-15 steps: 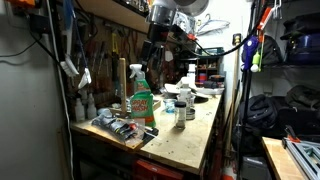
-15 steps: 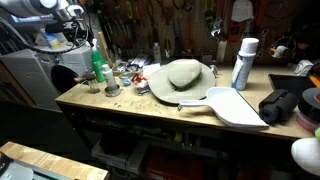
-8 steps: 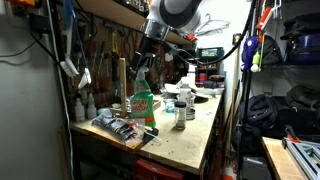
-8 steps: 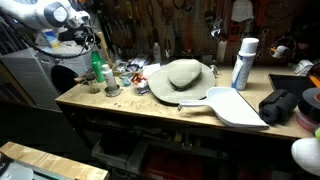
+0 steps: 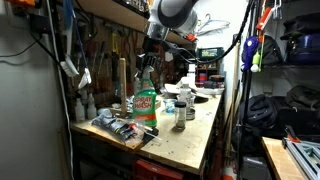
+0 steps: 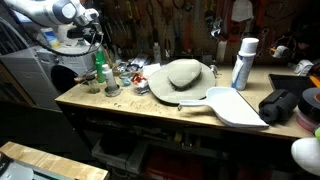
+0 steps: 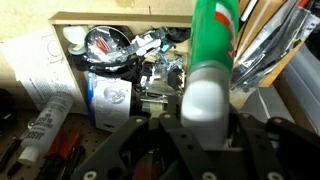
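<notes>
the arm (image 5: pixel 168 12) comes in from above the bench (image 5: pixel 190 140), its round wrist joint high up and the last link slanting down to the gripper (image 5: pixel 143 68), which points nearly straight down over the back corner by the tool wall. in an exterior view the white links (image 6: pixel 45 10) reach in from the upper corner and bend down to the gripper (image 6: pixel 98 45).

the gripper (image 7: pixel 205 122) is closed about halfway on the bottle (image 7: pixel 213 40): in the wrist view its dark fingers (image 7: pixel 150 140) sit tight against both sides of the white spray head, with the green body running away below it. the bottle (image 5: pixel 146 105) stands upright at the bench's cluttered end, in both exterior views (image 6: pixel 103 72). whether its base rests on the bench or hangs just clear, i cannot tell.

a small jar (image 5: pixel 179 113) stands just beside it. a hat (image 6: pixel 183 75) lies mid-bench, well apart, and a white can (image 6: pixel 243 62) stands further along.
</notes>
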Tool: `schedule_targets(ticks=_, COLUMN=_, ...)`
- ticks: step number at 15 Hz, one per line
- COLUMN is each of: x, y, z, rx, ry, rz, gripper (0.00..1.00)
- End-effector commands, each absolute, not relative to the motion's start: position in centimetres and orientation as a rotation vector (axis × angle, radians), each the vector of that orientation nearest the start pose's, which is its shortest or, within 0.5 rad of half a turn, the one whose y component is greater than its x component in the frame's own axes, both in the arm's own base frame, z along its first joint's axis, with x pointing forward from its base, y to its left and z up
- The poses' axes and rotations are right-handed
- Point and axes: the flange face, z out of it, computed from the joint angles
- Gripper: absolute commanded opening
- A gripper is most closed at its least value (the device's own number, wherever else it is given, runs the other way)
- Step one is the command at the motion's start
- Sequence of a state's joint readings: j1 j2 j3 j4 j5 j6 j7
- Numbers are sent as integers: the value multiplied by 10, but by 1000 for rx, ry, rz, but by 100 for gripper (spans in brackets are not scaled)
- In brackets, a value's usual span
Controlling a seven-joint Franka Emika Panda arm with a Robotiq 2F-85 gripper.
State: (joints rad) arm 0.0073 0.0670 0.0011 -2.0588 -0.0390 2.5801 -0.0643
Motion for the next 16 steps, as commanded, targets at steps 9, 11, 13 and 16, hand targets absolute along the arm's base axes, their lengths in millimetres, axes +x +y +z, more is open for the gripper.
schedule_targets(ticks=9, x=572, y=-7, z=490, rx=-3012, ry=-131, rz=-514, gripper=0)
schedule_targets(ticks=11, x=572, y=-5, z=495, rx=-2995, ry=-106, rz=-537, gripper=0)
schedule_targets(ticks=13, x=570, y=-8, z=504, rx=-3003, ry=-113, rz=-563, gripper=0)
schedule_targets(ticks=16, x=564, y=-22, z=521, rx=-3019, ry=-98, rz=-633, gripper=0)
